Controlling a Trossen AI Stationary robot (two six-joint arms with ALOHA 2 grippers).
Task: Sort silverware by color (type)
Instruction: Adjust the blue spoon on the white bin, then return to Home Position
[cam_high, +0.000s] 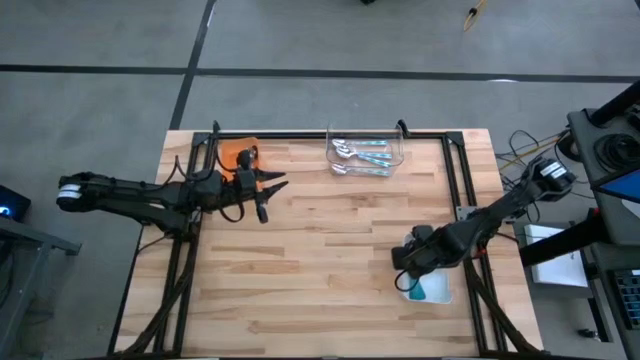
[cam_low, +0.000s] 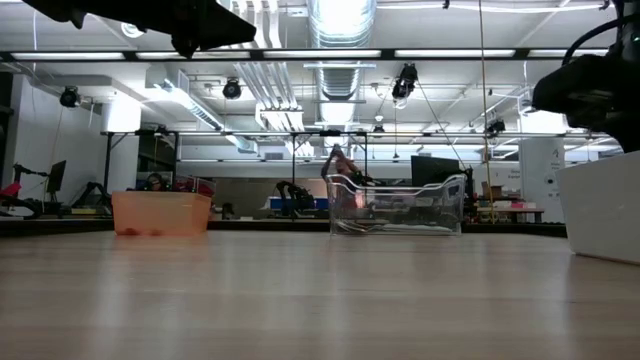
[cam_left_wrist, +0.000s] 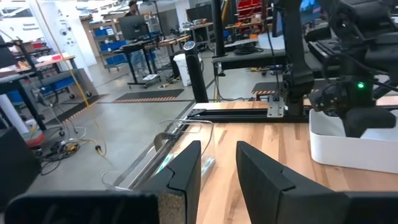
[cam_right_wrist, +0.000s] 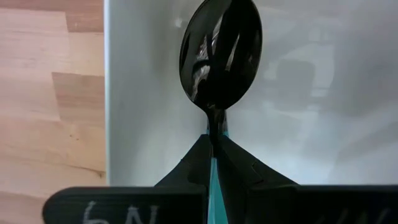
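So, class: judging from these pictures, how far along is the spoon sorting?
Done: hard to confirm; the orange tray shows no spoons clearly. In hand: the right pincer is shut on a teal-handled spoon, held over the white tray. The left pincer is open and empty beside the orange tray. Left: several spoons, some teal-handled, lie in the clear tray.

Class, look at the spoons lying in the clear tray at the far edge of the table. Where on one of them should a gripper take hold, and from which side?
Probably the thin handle, from straight above. The spoons lie flat in the clear tray, whose upright walls block a sideways approach. A handle fits between narrow fingers; the rounded bowl would likely slip. The right gripper grips its teal spoon this way.
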